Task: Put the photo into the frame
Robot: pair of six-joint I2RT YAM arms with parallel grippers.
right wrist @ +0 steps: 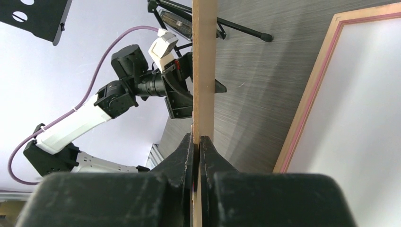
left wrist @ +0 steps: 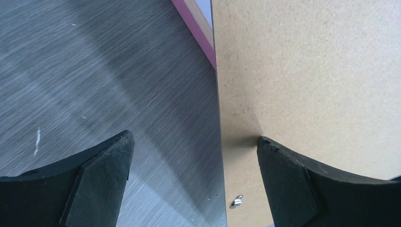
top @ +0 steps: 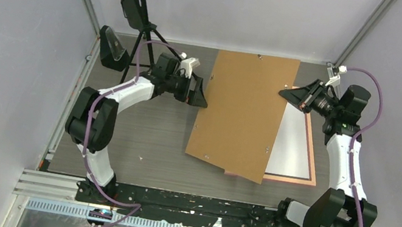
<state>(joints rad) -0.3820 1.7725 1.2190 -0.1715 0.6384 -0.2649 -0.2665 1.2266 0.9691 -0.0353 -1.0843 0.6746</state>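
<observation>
Photo [top: 290, 146], white back up, lying within the frame [top: 292, 180] on the surface [top: 144, 141], judged thin, light, easily creased, best lifted by an edge; partly covered by backing board [top: 242, 111] clamped edgewise in right hand [top: 283, 93]; left hand [top: 200, 96] spread apart at board's other edge

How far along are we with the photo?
Done, apparently: the photo, white back up, lies inside the frame. In hand: right gripper pinches the backing board at one edge; left gripper open astride the opposite edge. Left: lay the board over the frame.
</observation>
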